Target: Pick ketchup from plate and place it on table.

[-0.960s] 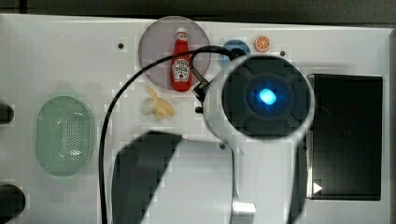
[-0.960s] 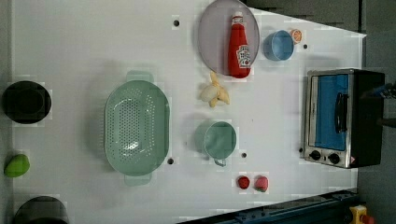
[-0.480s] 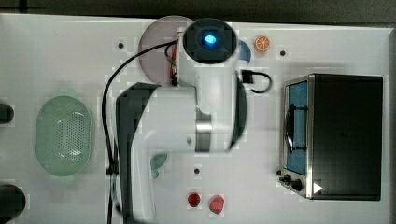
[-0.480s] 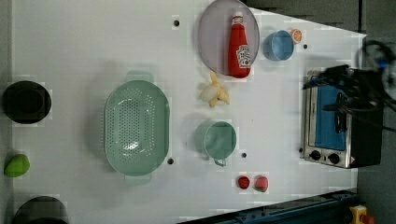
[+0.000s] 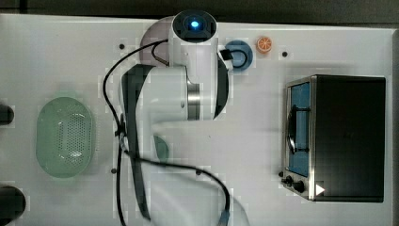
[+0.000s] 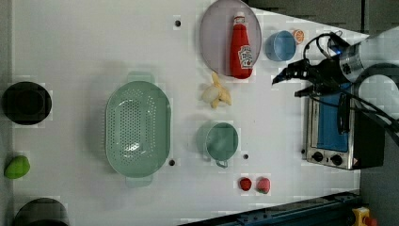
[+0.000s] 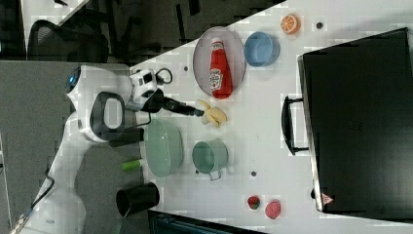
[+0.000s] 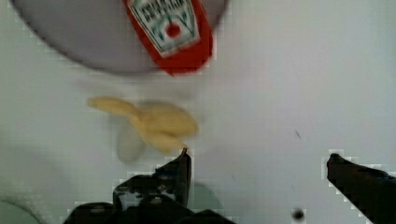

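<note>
The ketchup (image 6: 241, 47) is a red bottle with a white cap, lying flat on the lilac-grey plate (image 6: 215, 37) at the far edge of the white table (image 6: 94, 47). In the right view the ketchup (image 7: 219, 68) lies lengthwise on the plate (image 7: 202, 56). My gripper (image 8: 259, 158) is open, with bare table between its fingers. In the wrist view the ketchup's base (image 8: 175, 32) and the plate rim (image 8: 84, 42) lie beyond the fingertips, apart from them. In the left view the gripper (image 6: 285, 87) hangs to the right of the bottle. In the top view my arm covers the bottle.
A peeled banana (image 6: 216, 94) lies just off the plate, close to one fingertip (image 8: 183, 161). A blue bowl (image 6: 280, 45) and an orange slice (image 6: 298, 35) sit beside the plate. A green basket (image 6: 137, 128), green cup (image 6: 221, 140), toaster oven (image 6: 336, 127) and red strawberries (image 6: 254, 184) stand elsewhere.
My arm has swung across the top view towards the plate and now covers it. In the left view the open gripper has come in from the right. The ketchup has not moved.
</note>
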Controlling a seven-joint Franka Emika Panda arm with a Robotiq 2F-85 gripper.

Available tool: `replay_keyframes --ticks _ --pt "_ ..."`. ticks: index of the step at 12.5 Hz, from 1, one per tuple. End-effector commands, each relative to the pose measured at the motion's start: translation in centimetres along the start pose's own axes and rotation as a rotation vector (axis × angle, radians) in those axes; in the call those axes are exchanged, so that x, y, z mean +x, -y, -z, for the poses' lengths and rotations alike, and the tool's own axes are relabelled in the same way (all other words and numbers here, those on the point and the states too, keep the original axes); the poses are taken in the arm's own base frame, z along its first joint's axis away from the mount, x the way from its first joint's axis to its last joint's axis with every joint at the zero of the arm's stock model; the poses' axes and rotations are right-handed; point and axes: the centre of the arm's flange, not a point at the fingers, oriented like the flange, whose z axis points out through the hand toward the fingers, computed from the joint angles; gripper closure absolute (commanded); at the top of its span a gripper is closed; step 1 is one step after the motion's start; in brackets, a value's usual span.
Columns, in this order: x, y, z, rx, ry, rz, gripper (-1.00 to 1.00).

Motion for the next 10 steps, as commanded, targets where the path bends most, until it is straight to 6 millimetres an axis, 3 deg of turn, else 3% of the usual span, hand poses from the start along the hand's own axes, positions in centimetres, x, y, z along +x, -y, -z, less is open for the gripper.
replay_keyframes --ticks 1,6,10 --pt "2.2 0.9 1.6 0.014 -0.07 0.19 -1.0" --pt "6.5 4.8 -3.0 -0.032 -0.216 0.353 -1.0" --pt "8.9 6.0 -8.0 -0.018 -0.246 0.37 -1.0"
